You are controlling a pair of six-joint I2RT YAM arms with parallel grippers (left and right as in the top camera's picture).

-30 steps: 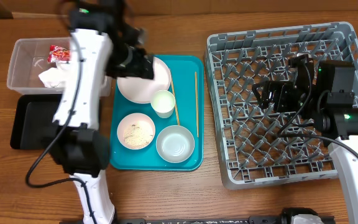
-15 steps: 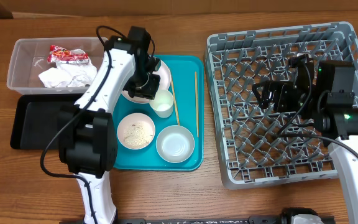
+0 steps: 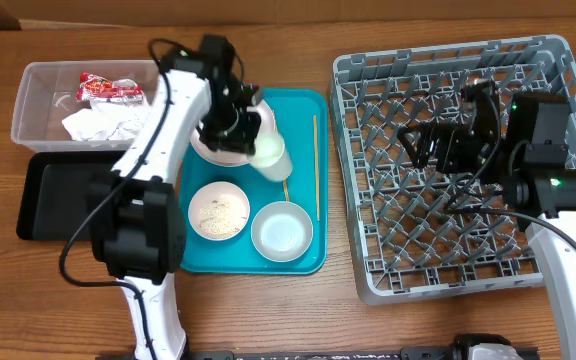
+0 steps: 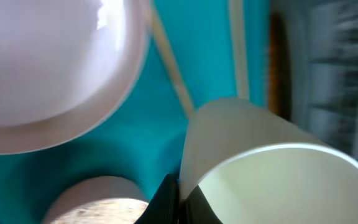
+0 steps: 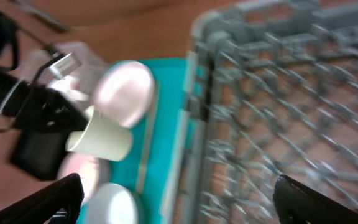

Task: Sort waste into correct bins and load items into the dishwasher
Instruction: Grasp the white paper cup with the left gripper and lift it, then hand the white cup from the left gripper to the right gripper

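The left gripper (image 3: 253,142) is closed on the rim of the small white cup (image 3: 272,162), which is held tilted just above the middle of the teal tray (image 3: 303,110). The right gripper (image 3: 420,148) is spread open and hangs over the grey rack (image 3: 448,62), to the right of the tray.

The cup is judged light, stiff and smooth, so slipping is likelier than crushing. A hold across the rim wall is thought adequate if it is kept firm.

A pale plate (image 3: 265,118) lies at the tray's far left, just beside the cup, and two chopsticks (image 3: 315,165) lie along the tray's right half. The rack's wall, right of the tray, would have to be passed from above. Open counter (image 3: 268,310) is seen on the tray's near side.
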